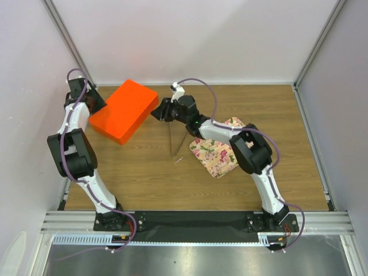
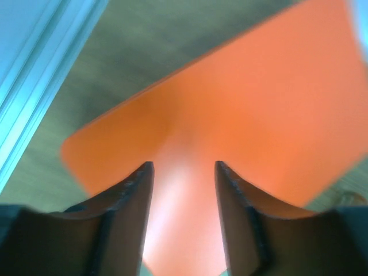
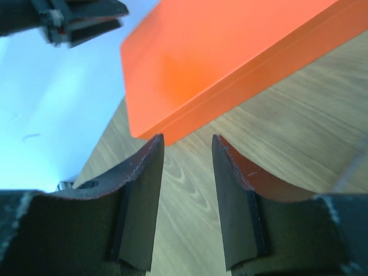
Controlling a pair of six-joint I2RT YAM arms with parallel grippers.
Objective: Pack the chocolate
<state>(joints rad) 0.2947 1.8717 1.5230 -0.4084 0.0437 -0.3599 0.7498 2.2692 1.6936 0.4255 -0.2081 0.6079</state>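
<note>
The left hand (image 2: 184, 167) is spread, its 2 fingers apart with nothing between them, poised over the top of the orange box (image 1: 123, 110). The blur hides whether it touches that surface. The right hand (image 3: 188, 138) is also spread and holds nothing, its tips just short of the box's corner, above the wooden counter (image 1: 144, 172). A flowered tray (image 1: 215, 158) lies on the counter, right of the box. No chocolate shows in any view, so its place cannot be told.

Bright, even light, faint shadows. Left wrist view blurred, the orange box (image 2: 241, 109) soft-edged; right wrist view sharper, its wall (image 3: 52, 115) washed pale blue.
</note>
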